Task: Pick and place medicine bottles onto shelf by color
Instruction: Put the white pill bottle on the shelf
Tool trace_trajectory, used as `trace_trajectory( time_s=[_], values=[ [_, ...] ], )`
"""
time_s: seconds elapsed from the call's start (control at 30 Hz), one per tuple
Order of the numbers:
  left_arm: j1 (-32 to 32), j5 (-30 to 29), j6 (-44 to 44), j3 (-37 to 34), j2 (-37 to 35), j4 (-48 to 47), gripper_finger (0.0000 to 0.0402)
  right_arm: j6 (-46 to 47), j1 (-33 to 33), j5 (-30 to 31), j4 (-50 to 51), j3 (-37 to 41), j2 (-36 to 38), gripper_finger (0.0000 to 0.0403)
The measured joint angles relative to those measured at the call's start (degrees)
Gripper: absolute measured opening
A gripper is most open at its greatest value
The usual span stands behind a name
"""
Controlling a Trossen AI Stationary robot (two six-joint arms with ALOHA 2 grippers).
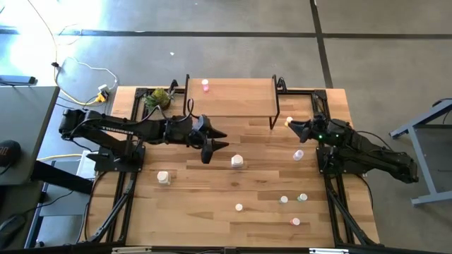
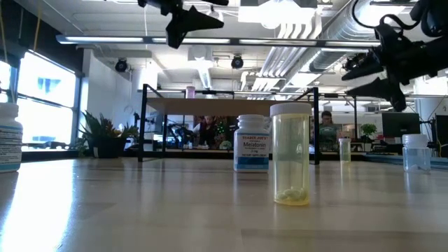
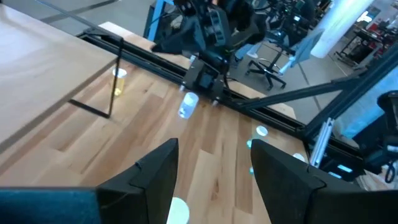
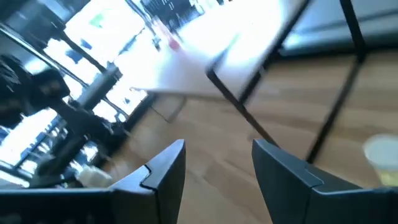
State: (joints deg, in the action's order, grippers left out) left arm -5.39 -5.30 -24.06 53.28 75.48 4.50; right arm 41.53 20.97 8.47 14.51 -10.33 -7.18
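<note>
Bottles still dot the table in front of the shelf: the white bottle stands upright just beyond the left claw, spread and empty, nearer than the right claw, also spread.

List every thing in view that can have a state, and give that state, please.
Left tool: open, empty, above the table near the white bottle.
Right tool: open, empty, beside the shelf's right legs.
Low light-wood shelf on black legs: holds one bottle.
Small pink bottle: upright on the shelf.
Large white labelled bottle: upright on the table.
Clear yellow bottle with white cap: upright, capped.
</note>
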Motion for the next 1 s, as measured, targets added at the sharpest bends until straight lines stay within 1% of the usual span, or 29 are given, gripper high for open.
trace_trajectory(
  time_s=[0.07, 0.17, 0.27, 0.33, 0.5, 0.63, 0.87, 1.0],
  values=[
    [0.0, 0.03, -0.01, 0.0, 0.0, 0.08, 0.0193, -0.61, 0.0, 0.28, -3.3, -0.01, 0.01, 0.0176],
    [-0.41, 0.29, 0.02, 0.0, 0.0, 0.08, 0.0193, 0.58, -0.01, -1.81, -5.35, -1.05, 0.0, 0.0176],
    [-0.99, 2.45, 0.16, 0.0, 0.0, 0.06, 0.0193, 1.03, 0.0, -4.84, -3.64, -3.51, 0.0, 0.0176],
    [-1.53, 4.42, 0.22, 0.0, 0.0, 0.08, 0.0193, 0.5, -0.02, -6.17, -0.62, -6.09, -0.12, 0.0176],
    [-2.56, 10.38, 0.27, 0.0, 0.0, 0.06, 0.0193, 0.88, -0.02, -6.07, 12.68, -15.26, -2.84, 0.0176],
    [-2.58, 13.84, 0.63, 0.0, 0.01, 0.06, 0.0193, 3.49, -0.02, -6.2, 26.44, -23.18, -8.03, 0.0176],
    [-2.58, 14.25, 1.23, 0.0, 0.0, 0.03, 0.0193, 3.5, -0.02, -7.51, 48.48, -35.19, -22.31, 0.0176],
    [-2.58, 14.33, 2.61, 0.0, 0.02, -0.03, 0.0193, 3.49, -0.01, -11.59, 55.48, -37.96, -30.8, 0.0176]
  ],
)
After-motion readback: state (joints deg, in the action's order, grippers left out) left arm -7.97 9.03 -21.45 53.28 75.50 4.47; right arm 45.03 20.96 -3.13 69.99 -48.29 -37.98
